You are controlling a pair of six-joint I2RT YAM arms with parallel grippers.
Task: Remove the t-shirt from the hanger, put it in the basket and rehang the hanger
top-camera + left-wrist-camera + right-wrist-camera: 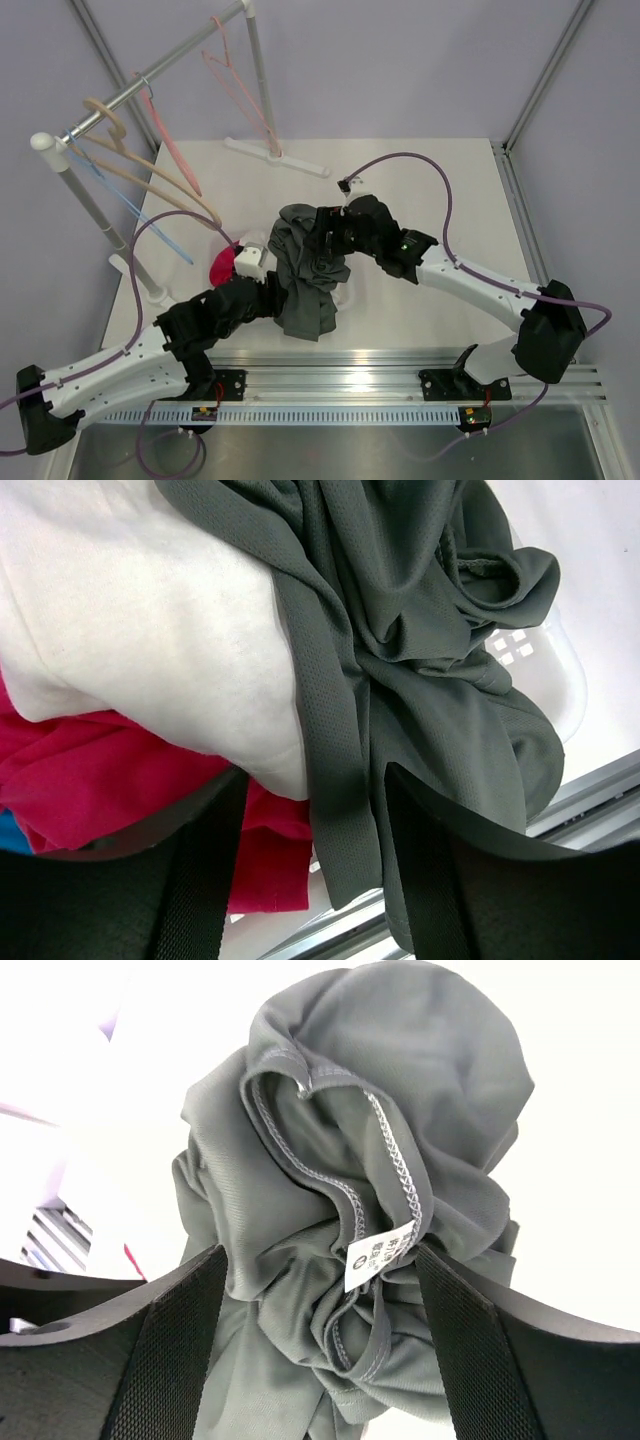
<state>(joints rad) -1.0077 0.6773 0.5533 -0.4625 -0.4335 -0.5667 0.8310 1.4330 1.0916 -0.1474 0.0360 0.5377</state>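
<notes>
White tabletop [430, 190] lies under the t-shirt [305, 275], bunched between my arms: my right gripper [318, 1260] stands open over its collar wad, my left gripper [312, 790] stands apart around a hanging fold, likely to steady it.

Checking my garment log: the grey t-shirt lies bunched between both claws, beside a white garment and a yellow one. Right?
Not quite: the left wrist view shows a red-pink garment, not a yellow one, beside the white garment and the grey t-shirt.
</notes>
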